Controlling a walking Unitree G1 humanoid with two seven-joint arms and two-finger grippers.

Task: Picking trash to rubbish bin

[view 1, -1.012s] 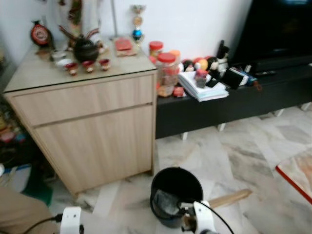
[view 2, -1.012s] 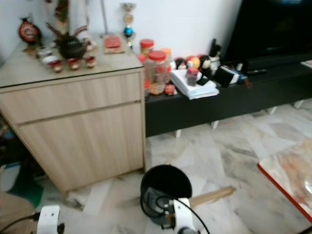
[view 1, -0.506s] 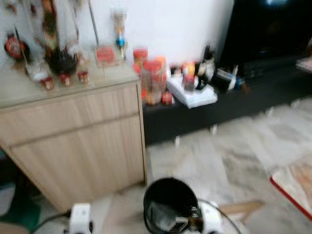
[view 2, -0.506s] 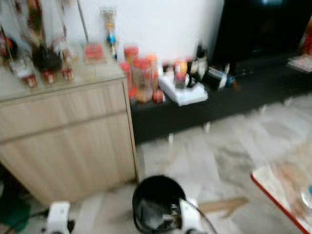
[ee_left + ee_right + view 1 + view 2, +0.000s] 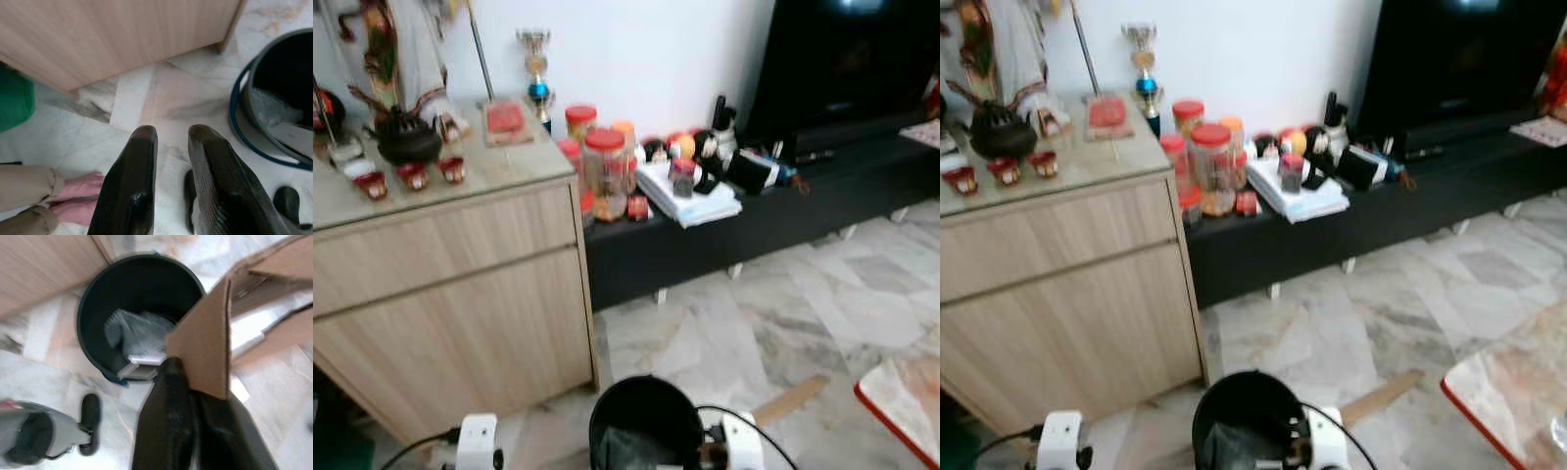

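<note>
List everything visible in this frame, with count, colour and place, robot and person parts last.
Rubbish bin: one, black, on the floor by the cabinet, crumpled plastic inside.
Cardboard piece: one, brown, clamped in the right gripper beside the bin.
Cabinet: one, light wood, on the robot's left.
Teapot: one, dark, on the cabinet top.
Small cups: three, red, beside the teapot.
Trophy: one, on the cabinet's back edge.
Jars: several, red lids, on the black TV bench.
Paper stack: one, white, on the bench.
Television: one, black.
Person's foot: bare, near the left gripper.
Left gripper: slightly open, empty.
Right gripper: holding the cardboard.
</note>
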